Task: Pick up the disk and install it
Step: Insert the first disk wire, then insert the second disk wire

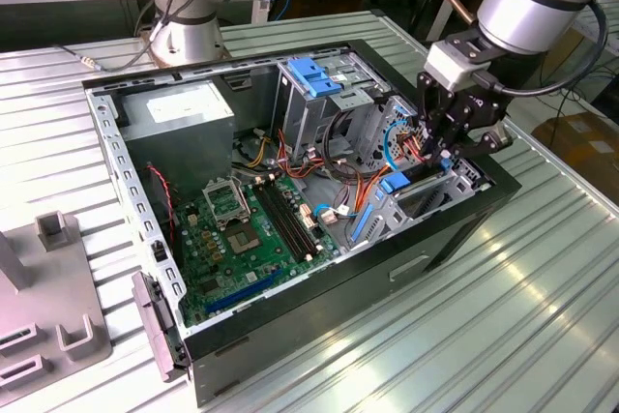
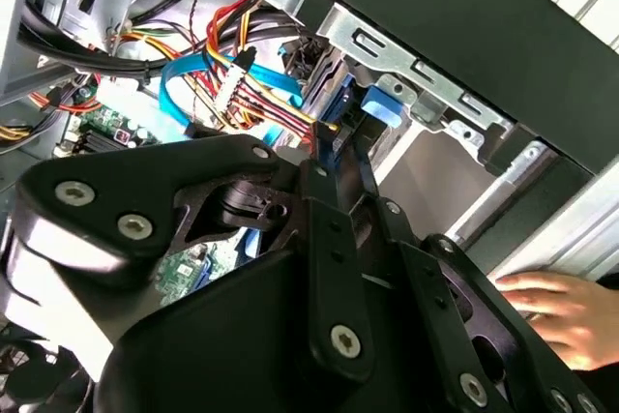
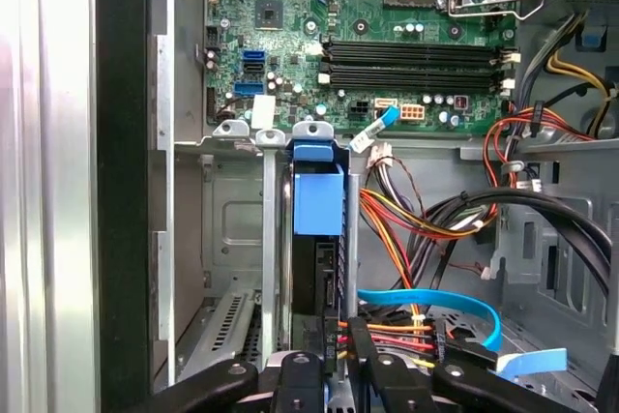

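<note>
The disk (image 3: 317, 202) stands on edge in a narrow metal bay by the case's side wall, its blue rail end facing up and its dark body below. In the exterior view the disk (image 1: 395, 184) sits at the case's corner on the exterior view's right. My gripper (image 1: 442, 154) hangs straight over that bay. In both wrist views its black fingers come close together at the disk's end, the gripper (image 2: 327, 147) only part open and the gripper (image 3: 346, 338) beside the red and yellow cables. Most of the disk's body is hidden by the bay.
The open computer case (image 1: 455, 229) lies on a ribbed metal table. Inside are the motherboard (image 1: 247, 229), a power supply box (image 1: 179, 108), a blue-handled drive cage (image 1: 314, 74) and cable bundles (image 3: 426, 220). A person's hand (image 2: 551, 302) rests outside the case. A grey fixture (image 1: 48, 278) stands at the exterior view's left.
</note>
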